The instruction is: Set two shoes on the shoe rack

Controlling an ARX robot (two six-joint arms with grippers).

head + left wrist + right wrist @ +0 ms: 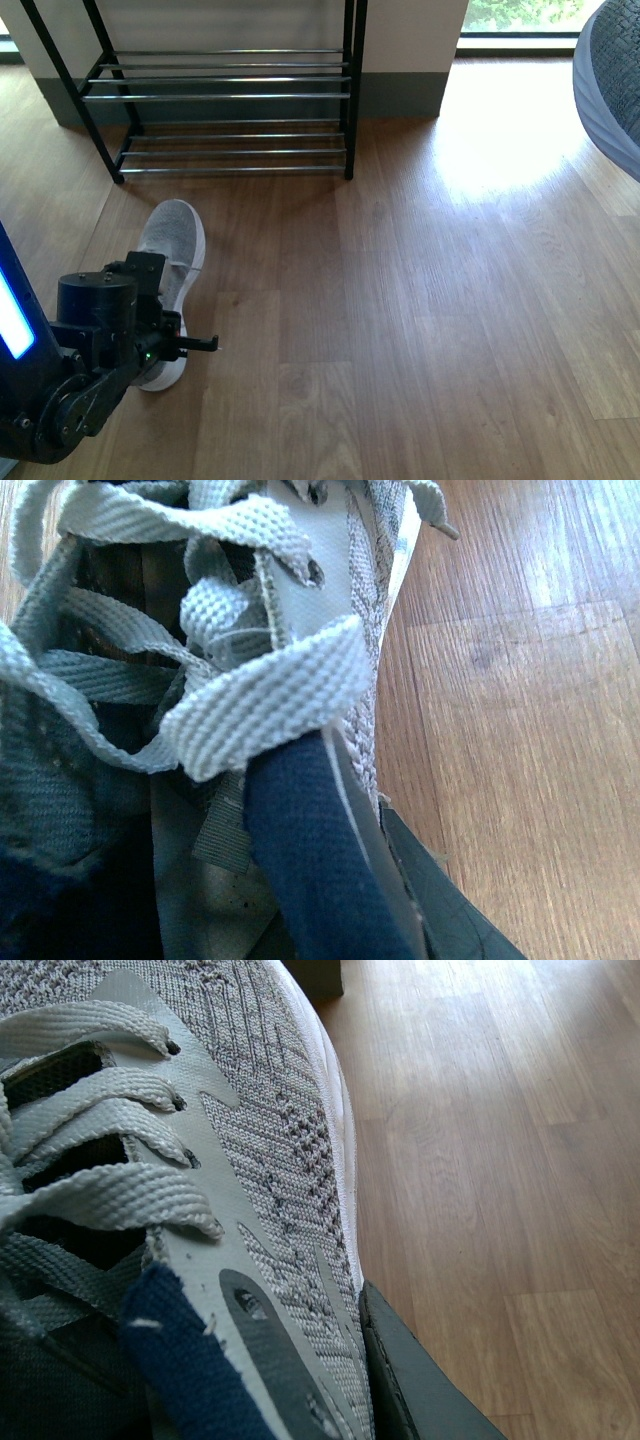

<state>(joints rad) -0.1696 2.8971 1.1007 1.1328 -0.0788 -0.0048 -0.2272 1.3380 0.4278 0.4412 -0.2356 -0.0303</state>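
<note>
A grey sneaker lies on the wooden floor, toe pointing toward the shoe rack, which stands against the wall with its rods bare in the part that shows. The left tool sits over the sneaker's heel end. In the left wrist view the laces and the dark blue collar fill the picture, and one dark finger lies against the outside of the shoe's wall. The other finger barely shows. This tool stands shut to about the thickness of that wall, but I cannot tell whether it grips.

The right tool is seen only from its own wrist camera: a second sneaker sits close up, one finger just beside its outer side (the opposite finger is out of sight, but this tool is shut on the shoe). A grey rounded thing crosses the front view's upper right corner, too cropped to name.
</note>
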